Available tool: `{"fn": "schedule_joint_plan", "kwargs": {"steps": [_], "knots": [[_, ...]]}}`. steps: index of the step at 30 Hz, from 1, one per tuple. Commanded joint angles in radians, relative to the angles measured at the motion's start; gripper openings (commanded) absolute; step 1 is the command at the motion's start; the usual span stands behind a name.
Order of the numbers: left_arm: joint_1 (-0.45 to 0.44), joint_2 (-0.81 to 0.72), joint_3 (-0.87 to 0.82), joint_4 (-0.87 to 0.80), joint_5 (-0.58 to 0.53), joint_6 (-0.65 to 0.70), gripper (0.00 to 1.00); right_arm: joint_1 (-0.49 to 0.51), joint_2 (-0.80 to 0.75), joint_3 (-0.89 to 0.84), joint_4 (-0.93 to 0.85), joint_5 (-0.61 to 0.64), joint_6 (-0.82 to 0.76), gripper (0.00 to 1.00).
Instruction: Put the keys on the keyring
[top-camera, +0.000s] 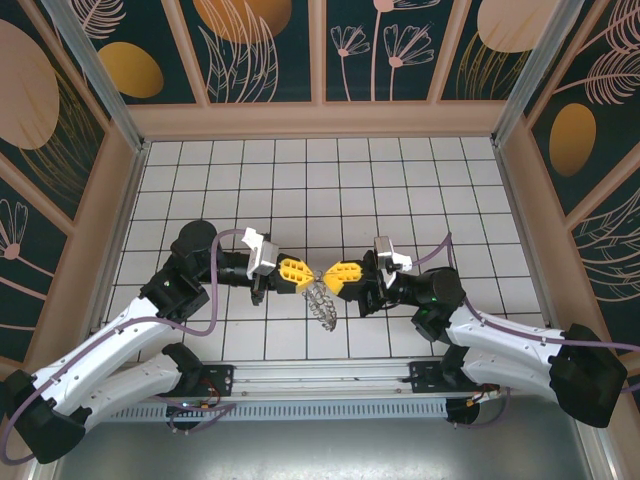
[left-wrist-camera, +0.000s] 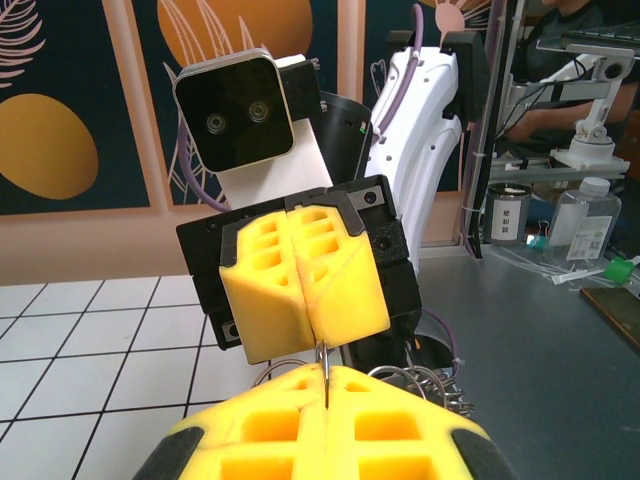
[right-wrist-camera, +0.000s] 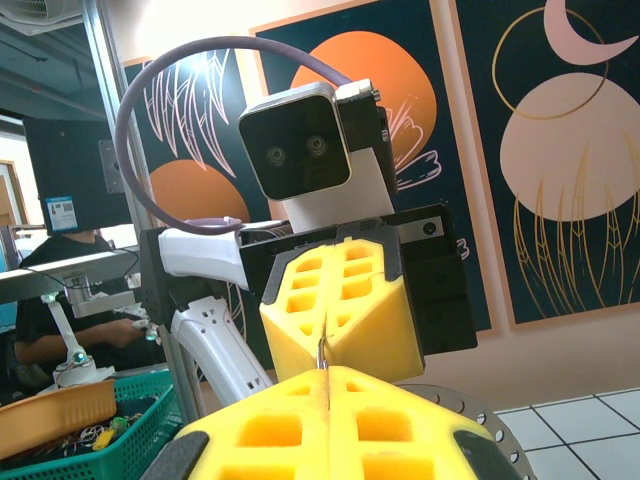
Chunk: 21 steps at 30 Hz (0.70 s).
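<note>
- Clamped shut tip to tip at table (top-camera: 400, 180) centre: left fingers (top-camera: 292, 271) at 9 o'clock, right fingers (top-camera: 343, 276) at 3.
- Pinched in both seams: thin metal sliver (left-wrist-camera: 325, 368).
- Hanging just below, toward 6 o'clock: keyring (top-camera: 320, 303).

Keyring is hanging in plain view below the fingertips; key is reading too small to tell from above.
</note>
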Motion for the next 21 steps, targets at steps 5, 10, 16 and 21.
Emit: {"fn": "schedule_joint_plan", "kwargs": {"steps": [5,10,16,21], "knots": [[0.000,-0.015,0.027,0.016,0.002,0.012,0.00,-0.008,0.000,0.033,0.046,-0.005,0.011,0.00],[-0.001,-0.011,0.029,0.018,0.003,0.012,0.00,-0.008,0.008,0.031,0.071,-0.010,0.015,0.00],[0.000,-0.011,0.028,0.016,0.000,0.015,0.00,-0.008,0.027,0.037,0.107,-0.033,0.036,0.00],[-0.001,-0.011,0.030,0.016,-0.001,0.014,0.00,-0.008,0.032,0.038,0.124,-0.042,0.043,0.00]]}}
